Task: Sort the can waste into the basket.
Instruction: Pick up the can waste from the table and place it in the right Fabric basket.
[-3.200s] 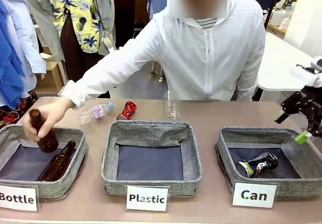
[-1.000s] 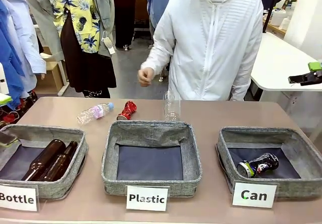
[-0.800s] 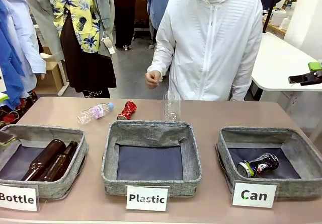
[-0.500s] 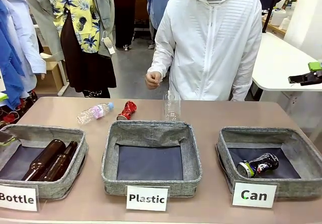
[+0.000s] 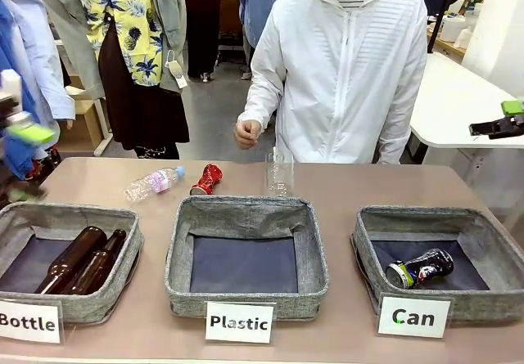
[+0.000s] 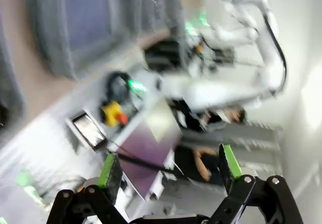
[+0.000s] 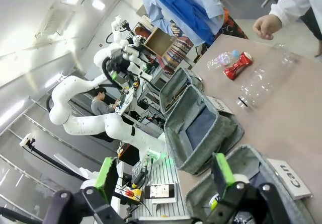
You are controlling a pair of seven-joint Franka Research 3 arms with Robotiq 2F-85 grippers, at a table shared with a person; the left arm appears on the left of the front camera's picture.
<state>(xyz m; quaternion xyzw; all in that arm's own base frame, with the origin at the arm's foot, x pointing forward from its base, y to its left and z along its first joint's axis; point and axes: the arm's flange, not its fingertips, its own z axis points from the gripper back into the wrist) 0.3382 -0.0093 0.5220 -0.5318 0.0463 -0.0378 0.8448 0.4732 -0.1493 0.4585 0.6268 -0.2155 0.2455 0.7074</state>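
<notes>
Left fingers (image 6: 109, 169) and right fingers (image 7: 223, 169) gape empty, well apart from red can (image 5: 206, 179).

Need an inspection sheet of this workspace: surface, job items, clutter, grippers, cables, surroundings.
surface: brown table, three grey baskets in a row.
job's things: black can lies in Can basket; red can on the table behind Plastic basket.
clutter: two brown bottles in Bottle basket; lying plastic bottle beside red can; another lying plastic bottle behind Plastic basket.
grippers: left gripper open, blurred; right gripper open, raised at the right.
cables: black cable along the right arm.
surroundings: person at far side, hand held off the table; hung clothes behind.
</notes>
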